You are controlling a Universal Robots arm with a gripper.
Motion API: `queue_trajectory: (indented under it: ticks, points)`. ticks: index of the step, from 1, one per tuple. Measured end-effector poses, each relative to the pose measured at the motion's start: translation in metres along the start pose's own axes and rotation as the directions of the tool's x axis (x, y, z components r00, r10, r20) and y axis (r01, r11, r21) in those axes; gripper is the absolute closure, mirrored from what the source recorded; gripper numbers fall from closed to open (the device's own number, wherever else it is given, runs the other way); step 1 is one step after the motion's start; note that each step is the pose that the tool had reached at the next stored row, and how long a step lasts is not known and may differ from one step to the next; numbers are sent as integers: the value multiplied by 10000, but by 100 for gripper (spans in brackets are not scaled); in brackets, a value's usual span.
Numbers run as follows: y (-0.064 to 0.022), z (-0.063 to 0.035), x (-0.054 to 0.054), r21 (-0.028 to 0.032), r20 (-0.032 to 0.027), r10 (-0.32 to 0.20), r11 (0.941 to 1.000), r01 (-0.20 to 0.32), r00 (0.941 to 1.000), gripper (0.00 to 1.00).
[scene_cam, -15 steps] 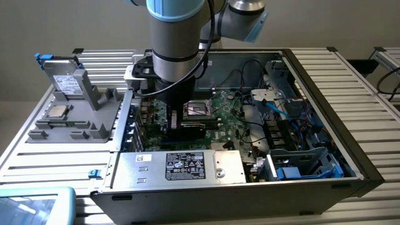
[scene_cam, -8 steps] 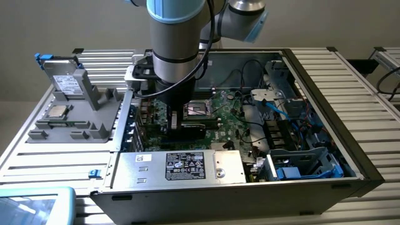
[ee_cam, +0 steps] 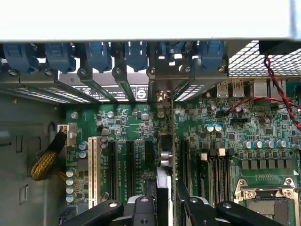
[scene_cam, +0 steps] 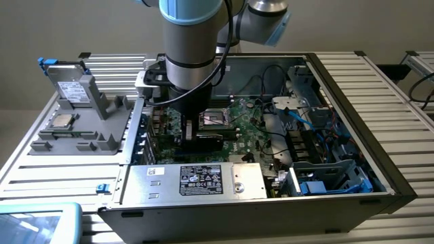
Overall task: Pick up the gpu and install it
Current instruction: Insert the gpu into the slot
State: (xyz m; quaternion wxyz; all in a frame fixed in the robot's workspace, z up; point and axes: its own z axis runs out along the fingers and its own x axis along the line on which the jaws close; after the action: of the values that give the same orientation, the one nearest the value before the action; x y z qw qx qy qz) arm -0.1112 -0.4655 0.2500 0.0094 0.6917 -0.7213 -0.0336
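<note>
GPU (ee_cam: 173, 155) stands edge-on, upright over motherboard (ee_cam: 263, 141) slot area inside PC case (scene_cam: 352, 91); my gripper (ee_cam: 165, 188) jaws clamped on its top edge, bracket end twd rear slots

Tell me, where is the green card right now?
The green card stands on edge between the fingers, down inside the open computer case, over the motherboard's slots.

A robotics lab or assembly test bench, by the look of it: an industrial arm (scene_cam: 193, 46) over an opened computer case (scene_cam: 352, 132) on an aluminium-profile table (scene_cam: 48, 178).
</note>
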Motion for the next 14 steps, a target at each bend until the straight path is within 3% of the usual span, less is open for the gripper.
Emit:
queue_trajectory:
  ticks: [14]
  points:
    - [0,6,0,0,0,0,10000,0,10000,73]
